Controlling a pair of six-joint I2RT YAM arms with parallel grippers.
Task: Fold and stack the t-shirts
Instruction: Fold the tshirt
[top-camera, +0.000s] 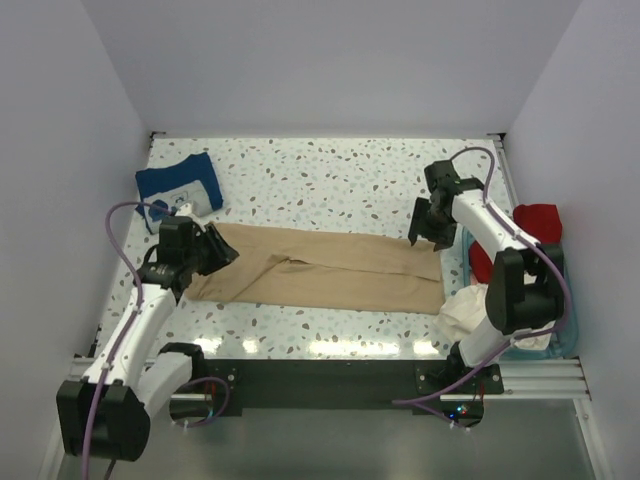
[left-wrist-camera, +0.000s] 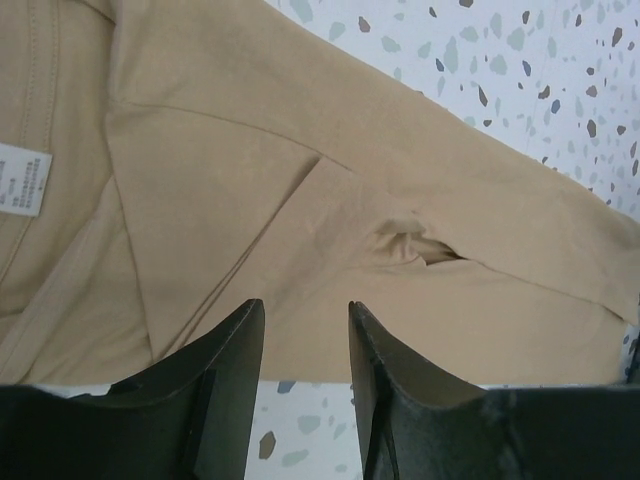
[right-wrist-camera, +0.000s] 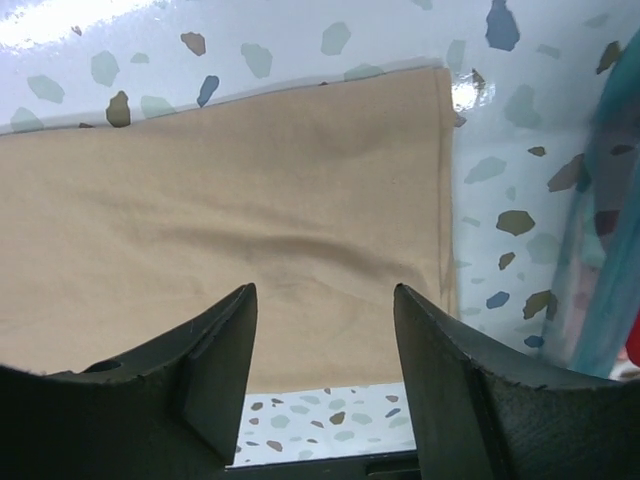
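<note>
A tan-beige t-shirt (top-camera: 330, 268) lies folded into a long strip across the middle of the table. My left gripper (top-camera: 212, 246) hovers open over its left end, near the collar and the white label (left-wrist-camera: 22, 178); nothing sits between the fingers (left-wrist-camera: 232, 350). My right gripper (top-camera: 427, 225) stands open above the strip's right end (right-wrist-camera: 250, 230), close to its hem edge. A folded navy blue t-shirt (top-camera: 180, 184) with a white print rests at the back left. Red (top-camera: 530, 228) and cream-white (top-camera: 465, 312) t-shirts lie in the basket at the right.
The teal plastic basket (top-camera: 556, 335) stands on the table at its right edge, beside the right arm. White walls close in the speckled table (top-camera: 330, 175) on three sides. A black rail runs along the near edge between the arm bases.
</note>
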